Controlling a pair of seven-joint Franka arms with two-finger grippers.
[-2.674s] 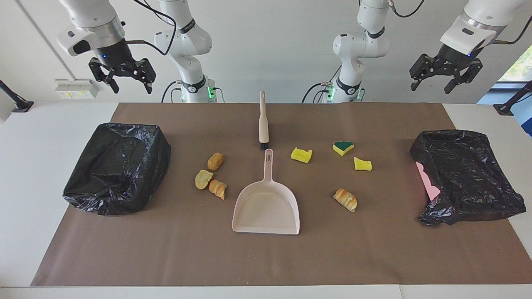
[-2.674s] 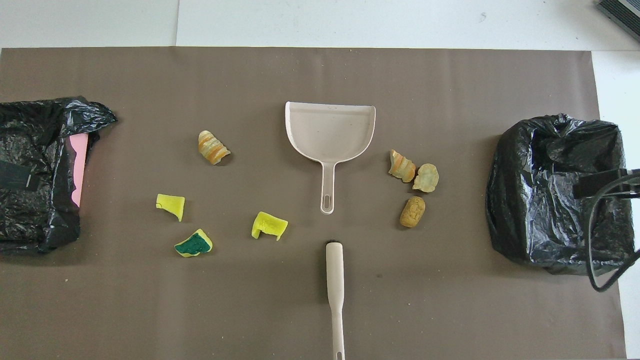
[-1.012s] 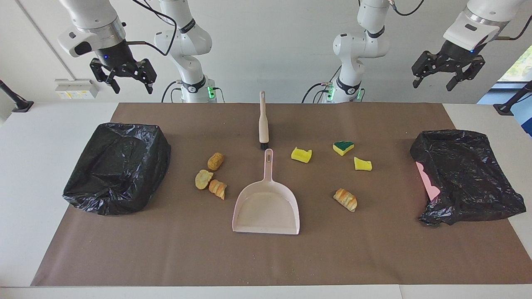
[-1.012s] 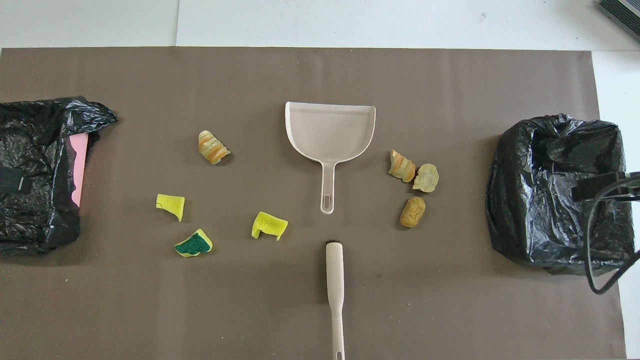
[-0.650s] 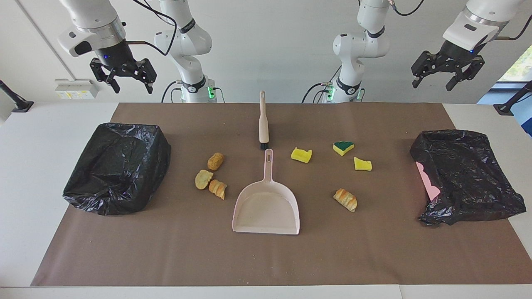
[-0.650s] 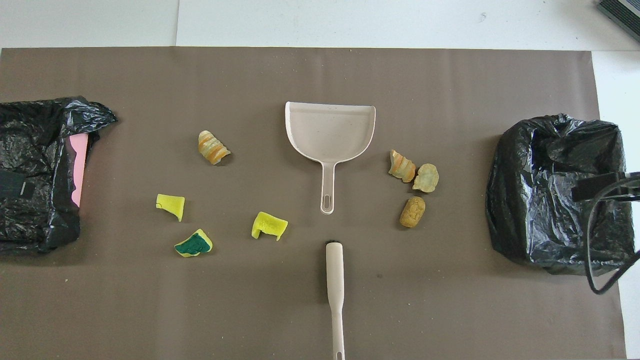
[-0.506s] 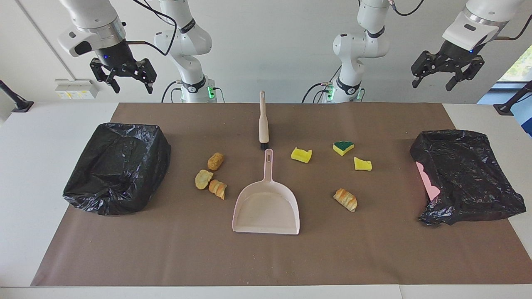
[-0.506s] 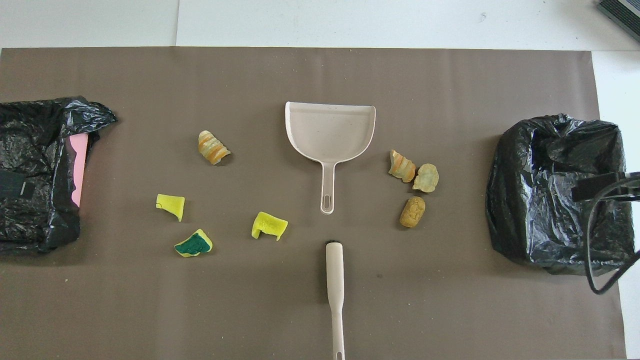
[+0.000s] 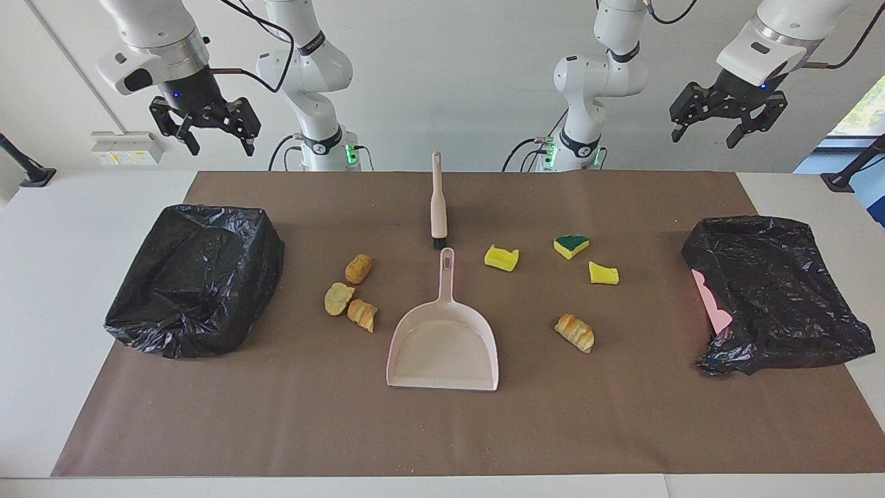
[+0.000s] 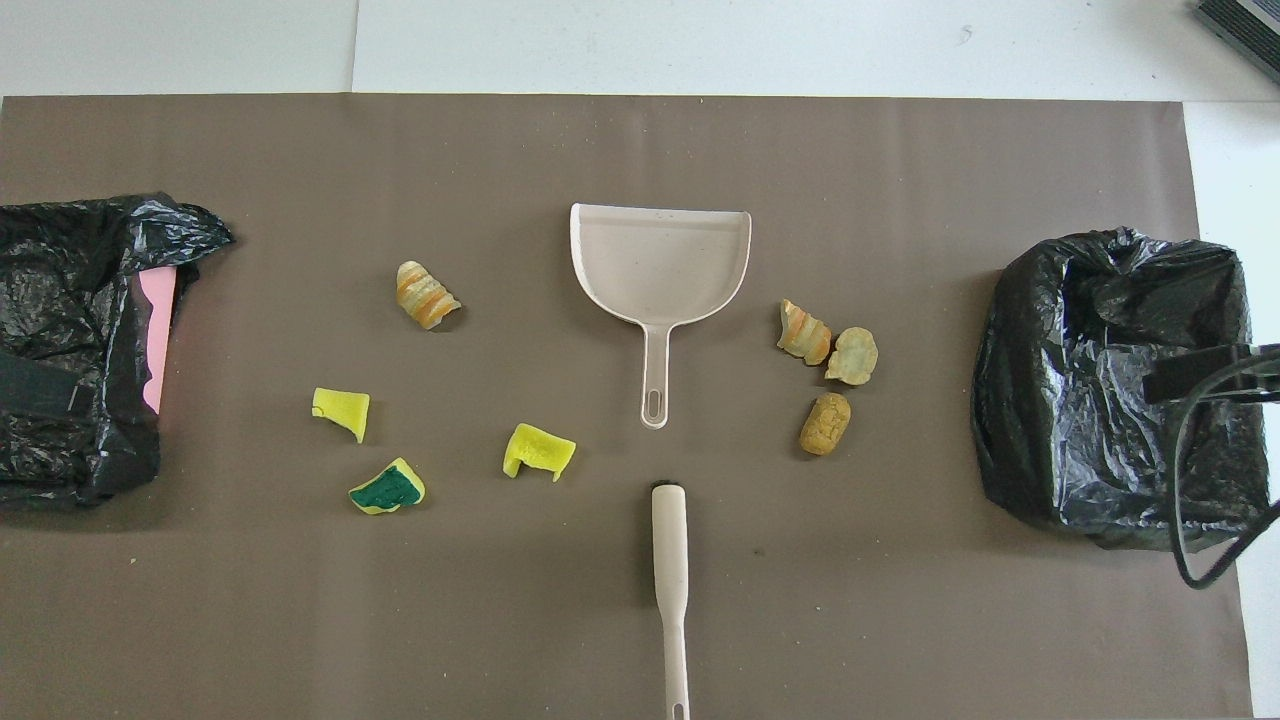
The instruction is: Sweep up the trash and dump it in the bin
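Worktop (image 9: 41, 290) carrying a brown mat (image 9: 442, 436); pale pink dustpan (image 9: 444, 346) lying flat mid-mat, taken as landmark, its handle pointing toward the robots.

Brush (image 9: 437, 207) lying just nearer the robots than the dustpan handle, bristle end clear of the handle tip, apart by about half the handle's length.

Trash sitting loose on the mat, none in the pan:
- three bread pieces (image 9: 350, 294) clustering beside the dustpan, toward the right arm's end;
- one bread piece (image 9: 574, 333) beside the pan mouth, toward the left arm's end;
- two yellow sponge chunks (image 9: 502, 258) (image 9: 603, 274) and a green-topped sponge chunk (image 9: 571, 245) lying nearer the robots than that bread piece.

Two black-bagged bins: one (image 9: 197, 277) well apart from the dustpan at the right arm's end, the other (image 9: 774, 290) at the left arm's end, a pink edge showing at its mouth.

Right gripper (image 9: 205, 124) hanging high over its end, fingers spread, holding nothing. Left gripper (image 9: 726, 114) hanging high at its end, fingers spread, empty.

Judgement: sweeping not yet begun; the step in hand is reaching for tools. Next move probably calls for one arm descending onto the brush handle and the other taking the dustpan handle, each pinching squarely so the tool is not twisting.
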